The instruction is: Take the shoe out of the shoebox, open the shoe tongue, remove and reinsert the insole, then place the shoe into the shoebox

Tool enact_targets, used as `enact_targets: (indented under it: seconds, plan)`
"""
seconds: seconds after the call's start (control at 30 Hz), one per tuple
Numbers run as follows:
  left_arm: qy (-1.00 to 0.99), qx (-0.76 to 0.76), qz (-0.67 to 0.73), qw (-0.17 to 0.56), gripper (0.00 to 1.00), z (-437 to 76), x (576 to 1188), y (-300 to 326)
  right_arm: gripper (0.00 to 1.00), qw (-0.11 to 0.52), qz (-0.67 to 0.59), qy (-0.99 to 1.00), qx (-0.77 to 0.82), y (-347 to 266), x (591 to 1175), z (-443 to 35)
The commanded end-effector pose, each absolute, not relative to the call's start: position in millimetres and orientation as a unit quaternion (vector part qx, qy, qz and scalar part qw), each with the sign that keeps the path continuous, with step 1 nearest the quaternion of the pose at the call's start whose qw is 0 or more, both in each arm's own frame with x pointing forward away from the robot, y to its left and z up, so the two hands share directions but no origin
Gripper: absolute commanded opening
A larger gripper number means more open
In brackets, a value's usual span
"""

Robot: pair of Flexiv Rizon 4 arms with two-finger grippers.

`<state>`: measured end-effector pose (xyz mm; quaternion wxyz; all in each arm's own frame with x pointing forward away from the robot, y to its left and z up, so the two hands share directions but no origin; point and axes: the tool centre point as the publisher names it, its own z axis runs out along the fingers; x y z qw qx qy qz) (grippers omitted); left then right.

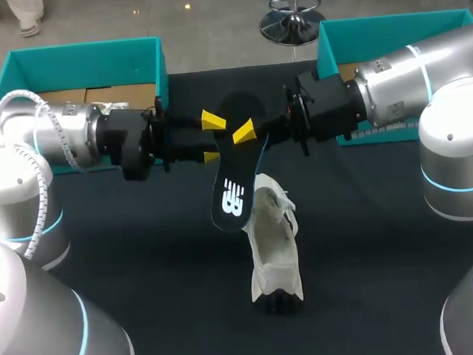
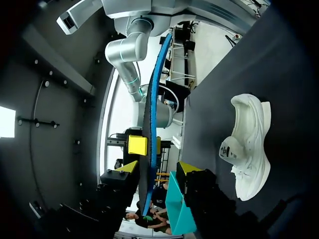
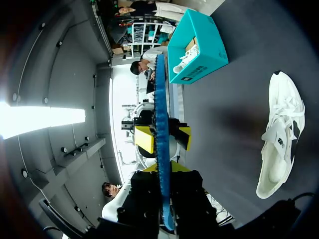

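Right claw [image 3: 163, 168] clamped on the insole [image 1: 233, 196], held in the air over the table [image 1: 145, 257]. Left claw [image 2: 158, 168] has fingers apart around it, not gripping. Shoe [image 1: 274, 248] lies just below. Insole looks light, thin and floppy, so pinch the flat faces mid-length or it'll droop.

Left shoebox [image 1: 82, 57] partly behind left arm [image 1: 55, 133], right shoebox [image 1: 388, 29] mostly behind right arm [image 1: 424, 75], shoe [image 1: 275, 248] sole unseen.
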<state>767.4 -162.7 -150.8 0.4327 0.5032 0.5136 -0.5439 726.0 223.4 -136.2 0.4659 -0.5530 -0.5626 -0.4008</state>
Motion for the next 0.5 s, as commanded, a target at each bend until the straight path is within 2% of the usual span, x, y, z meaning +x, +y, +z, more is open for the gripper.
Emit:
enact_targets:
  seconds: [0.03, 0.2, 0.3, 0.4, 0.5]
  plan:
    - [0.516, 0.501, -0.544, 0.433, 0.44, -151.0, 768.0, -166.7, 0.0, 0.465, -0.4, -0.563, -0.554, 225.3, 726.1, -136.3]
    - [0.516, 0.501, -0.544, 0.433, 0.41, -149.9, 767.4, -168.4, 0.0, 0.465, -0.4, -0.563, -0.554, 225.3, 726.1, -136.3]
    - [0.516, 0.498, -0.546, 0.433, 0.32, -149.9, 767.4, -169.5, 0.0, 0.465, -0.4, -0.563, -0.554, 225.3, 726.1, -136.3]
    - [0.517, 0.496, -0.547, 0.433, 0.0, -149.5, 765.8, -171.1, 0.0, 0.465, -0.4, -0.563, -0.554, 225.3, 726.1, -136.3]
    - [0.517, 0.496, -0.548, 0.432, 0.0, -148.3, 763.7, -171.9, 0.0, 0.465, -0.4, -0.563, -0.554, 225.3, 726.1, -136.3]
